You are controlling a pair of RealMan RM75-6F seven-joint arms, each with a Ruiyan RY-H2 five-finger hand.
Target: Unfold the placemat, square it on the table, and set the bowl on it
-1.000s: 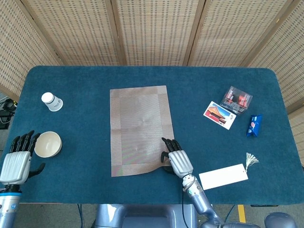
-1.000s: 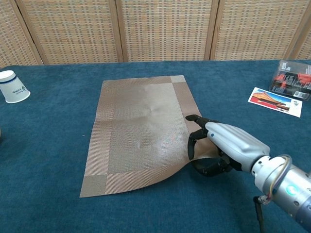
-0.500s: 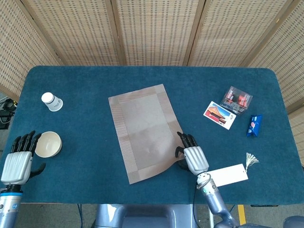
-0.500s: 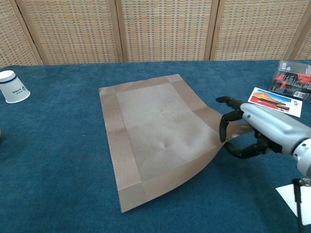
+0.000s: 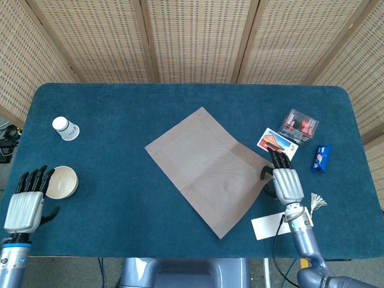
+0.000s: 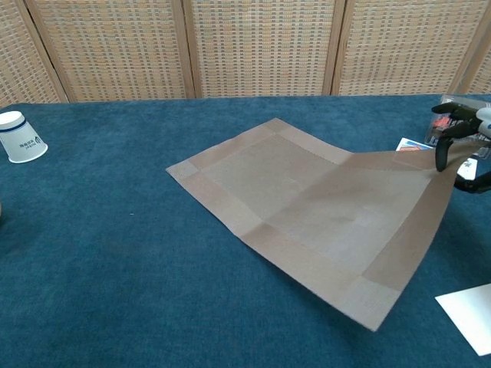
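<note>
Placemat [image 5: 213,168] lying unfolded but skewed on the blue table [image 5: 120,108], its right corner lifted and pinched by the right hand [image 5: 284,182]. Just beyond that hand lie a picture card [image 5: 277,144], a clear box [image 5: 298,126] and a blue packet [image 5: 321,158]; a white card [image 5: 277,224] and tassel [image 5: 317,201] sit near its wrist. Bowl [image 5: 62,182] at the left edge, beside the left hand [image 5: 25,203], whose fingers are apart, the index finger above the rim. Paper cup [image 5: 65,128] lies farther back. The chest view crops the right hand and omits the bowl.
</note>
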